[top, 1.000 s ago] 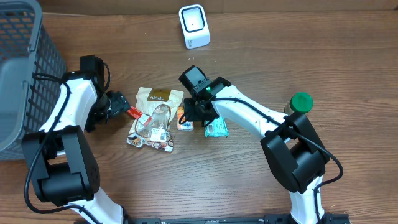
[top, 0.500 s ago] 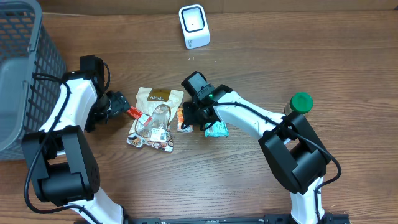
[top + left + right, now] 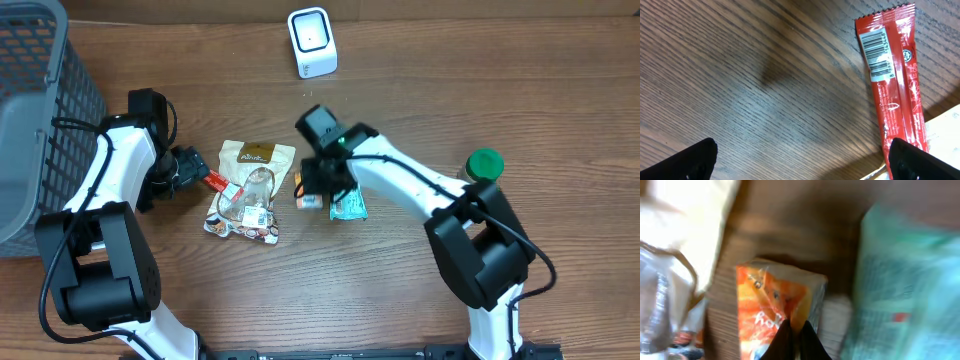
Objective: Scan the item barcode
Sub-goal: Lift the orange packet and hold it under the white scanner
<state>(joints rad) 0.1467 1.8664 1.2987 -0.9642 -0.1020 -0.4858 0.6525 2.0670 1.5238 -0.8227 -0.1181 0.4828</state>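
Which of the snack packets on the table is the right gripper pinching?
The small orange packet, lying between the beige bag and the teal packet. The right gripper is shut on its edge; no other packet is gripped.

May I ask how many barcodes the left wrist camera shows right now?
1. The barcode sits near the upper end of the red sachet; others may be hidden out of frame.

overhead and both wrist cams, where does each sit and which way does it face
Overhead: above the table, facing straight down; left arm and right arm show in part.
Left wrist: on the left arm, facing down at red packet; open fingertips show.
Right wrist: blurred, close above orange packet, shut fingers pinching it.
Shared: overhead also shows both packets.
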